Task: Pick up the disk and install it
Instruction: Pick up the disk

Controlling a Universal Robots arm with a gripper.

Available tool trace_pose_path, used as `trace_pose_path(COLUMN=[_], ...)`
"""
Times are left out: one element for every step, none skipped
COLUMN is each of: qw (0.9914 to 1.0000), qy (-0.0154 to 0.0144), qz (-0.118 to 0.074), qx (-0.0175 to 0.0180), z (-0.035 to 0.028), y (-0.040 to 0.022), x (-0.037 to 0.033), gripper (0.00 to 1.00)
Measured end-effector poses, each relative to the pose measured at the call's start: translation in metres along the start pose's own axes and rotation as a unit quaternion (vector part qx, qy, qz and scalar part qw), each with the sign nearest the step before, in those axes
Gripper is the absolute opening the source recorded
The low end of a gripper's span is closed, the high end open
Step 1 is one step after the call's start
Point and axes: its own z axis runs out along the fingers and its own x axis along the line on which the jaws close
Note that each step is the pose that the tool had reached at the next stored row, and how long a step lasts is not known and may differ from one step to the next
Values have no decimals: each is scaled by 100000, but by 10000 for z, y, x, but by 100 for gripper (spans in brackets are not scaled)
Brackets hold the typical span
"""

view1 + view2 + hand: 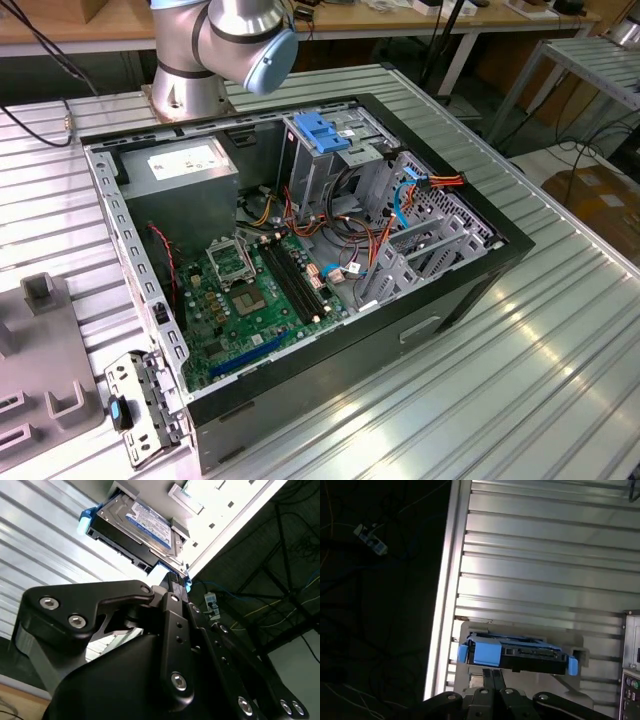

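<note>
1. Placement: the disk [530,656] is seen in both wrist views, standing upright on its edge in a grey holder [540,681] on the ribbed metal worktop [545,570], near the worktop's edge and apart from the computer case [330,390].
2. It is not yet installed; the open case is seen in the exterior view with its drive cage [318,175] near the arm's base.
3. The gripper [493,672] hovers above the disk, near a broad blue tab [486,653].
4. The jaws are drawn close together, with hardly a gap between them. The disk is not pinched between them.
5. The disk is judged to be stiff and dense, heavy for its size, so a hold far off centre is likely to let it tip.
6. It is also judged fragile: a knock or a drop is expected to harm it more than steady squeezing would.
7. The labelled metal face, seen in the second wrist view, looks smooth and is judged slippery.
8. The blue rails [520,640] and the end tab [572,666] are plastic and are judged springy, so they may bend under load.
9. A hold is judged best taken on a firm part of the frame near the middle of the long edge, with the label face and the underside left untouched.
</note>
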Motion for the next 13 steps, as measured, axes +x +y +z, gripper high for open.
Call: trace_pose_path(qw=[99999, 99993, 99977, 99951, 99914, 99855, 99798, 99728, 99677, 99639, 99605, 99572, 99528], qy=[20, 60, 110, 165, 220, 285, 337, 391, 431, 451, 476, 496, 514], qz=[-497, -1183, -2127, -3138, -4136, -5380, -6346, -7360, -8020, -8477, -8863, -9231, -9688], qx=[6, 19, 35, 54, 70, 93, 110, 129, 142, 148, 154, 162, 167], z=[1, 0, 0, 0, 0, 0, 0, 0, 0, 0, 0, 0, 1], y=[0, 0, 0, 0, 0, 0, 0, 0, 0, 0, 0, 0, 0], x=[0, 1, 1, 1, 1, 0, 0, 0, 0, 0, 1, 1, 1], gripper=[11, 11, 11, 11, 11, 11, 11, 11, 11, 11, 11, 11, 11])
